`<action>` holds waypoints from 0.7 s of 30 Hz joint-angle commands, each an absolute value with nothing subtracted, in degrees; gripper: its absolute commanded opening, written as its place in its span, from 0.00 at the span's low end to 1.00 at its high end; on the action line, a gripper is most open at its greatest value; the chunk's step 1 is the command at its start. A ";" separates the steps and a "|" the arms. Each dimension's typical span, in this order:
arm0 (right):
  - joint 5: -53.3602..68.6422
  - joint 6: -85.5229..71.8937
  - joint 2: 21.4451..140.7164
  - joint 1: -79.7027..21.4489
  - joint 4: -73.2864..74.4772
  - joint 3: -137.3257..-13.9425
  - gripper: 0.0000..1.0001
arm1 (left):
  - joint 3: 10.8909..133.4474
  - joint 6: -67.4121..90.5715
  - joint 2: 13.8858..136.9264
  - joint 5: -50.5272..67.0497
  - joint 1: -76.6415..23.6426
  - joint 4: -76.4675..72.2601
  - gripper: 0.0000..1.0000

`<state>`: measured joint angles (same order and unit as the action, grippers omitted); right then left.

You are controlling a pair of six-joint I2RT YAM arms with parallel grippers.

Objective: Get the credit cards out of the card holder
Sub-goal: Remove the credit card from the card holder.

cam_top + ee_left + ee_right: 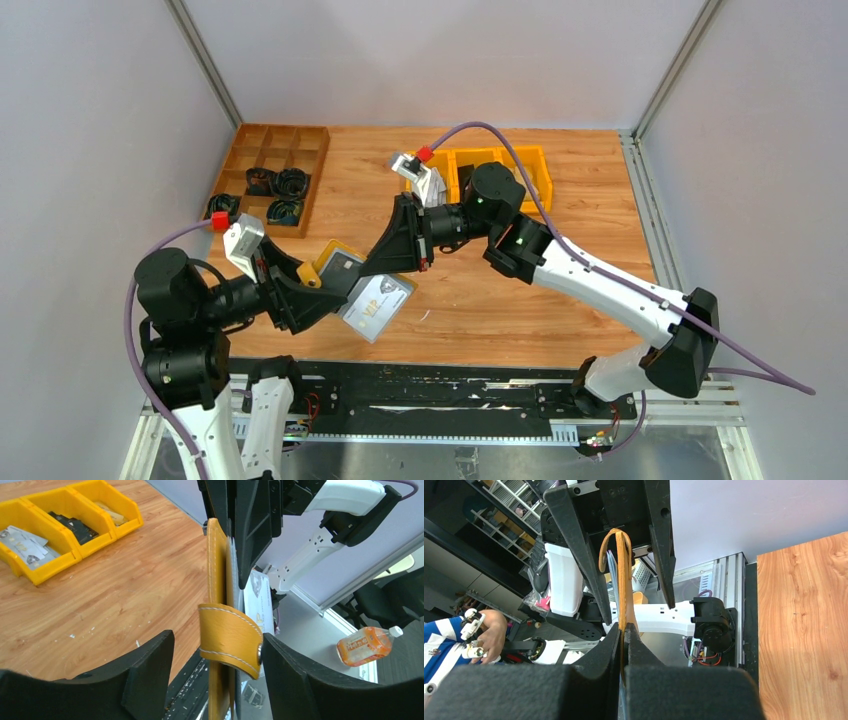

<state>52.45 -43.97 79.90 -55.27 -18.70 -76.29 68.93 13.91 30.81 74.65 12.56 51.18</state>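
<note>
We hold the card holder (pixel 227 640) roughly flat above the bench (pixel 520 300), right jaws clenched on it as an anchor. Left jaws stand released either side of its tab, placed to grip the holder itself.

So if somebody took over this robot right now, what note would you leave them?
Left fingers: open, astride the card holder, not clamping it.
Right fingers: shut on the card holder's edge, holding it roughly flat in the air.
Cards: one whitish credit card shows beside the holder; whether it is free of its sleeve I cannot tell. Other light cards lie in a yellow bin, so some are probably out already.
Left to do: grip that card, draw it out, check for more.
</note>
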 commanded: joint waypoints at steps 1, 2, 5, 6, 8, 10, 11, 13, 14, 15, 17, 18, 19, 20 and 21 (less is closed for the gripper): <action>55.55 -44.46 80.07 -54.90 -22.96 -76.89 0.00 | 69.77 15.65 31.39 76.73 12.30 52.40 0.55; 56.16 -44.47 80.00 -54.86 -23.13 -76.72 0.00 | 69.54 16.13 31.64 76.77 12.30 52.17 0.47; 58.47 -45.11 79.29 -54.85 -26.29 -74.86 0.00 | 70.23 17.72 32.81 77.10 12.30 52.00 0.32; 58.46 -45.17 78.94 -54.92 -26.76 -74.23 0.00 | 70.92 17.95 33.03 76.96 12.30 52.05 0.31; 58.26 -44.97 78.94 -54.85 -27.35 -73.43 0.00 | 71.94 18.02 33.05 76.91 12.30 52.10 0.31; 58.78 -45.58 79.92 -54.84 -27.93 -73.89 0.00 | 72.17 18.33 33.24 76.99 12.30 52.10 0.32; 59.39 -46.28 80.63 -54.89 -28.21 -74.47 0.00 | 71.96 19.29 33.60 76.82 12.35 52.09 0.33; 60.73 -47.56 81.71 -54.87 -29.40 -75.39 0.00 | 71.19 22.49 34.95 76.60 12.32 52.07 0.41; 61.19 -48.26 81.88 -54.87 -30.94 -75.23 0.00 | 70.85 23.53 35.72 77.24 12.31 52.09 0.45; 61.62 -49.08 81.87 -54.87 -32.67 -74.83 0.00 | 70.42 24.19 36.35 77.78 12.30 52.12 0.44; 62.23 -50.24 81.89 -54.89 -35.11 -74.45 0.00 | 69.95 23.57 36.79 77.37 12.30 52.11 0.30; 62.48 -50.35 82.06 -54.92 -35.19 -74.72 0.00 | 69.70 22.81 36.70 77.03 12.30 52.12 0.23; 62.55 -50.28 82.34 -54.91 -35.16 -75.03 0.00 | 69.57 22.45 36.35 76.65 12.30 52.09 0.17; 62.58 -50.35 82.62 -54.85 -35.09 -75.31 0.00 | 69.49 22.01 36.03 76.19 12.30 52.09 0.12; 62.74 -50.36 83.02 -54.84 -34.95 -75.65 0.00 | 69.50 21.29 35.71 75.64 12.30 52.06 0.05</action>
<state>58.78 -47.81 82.85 -54.48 -29.10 -74.15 70.24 21.30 35.97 77.19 12.25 51.11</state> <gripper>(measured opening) 0.021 0.149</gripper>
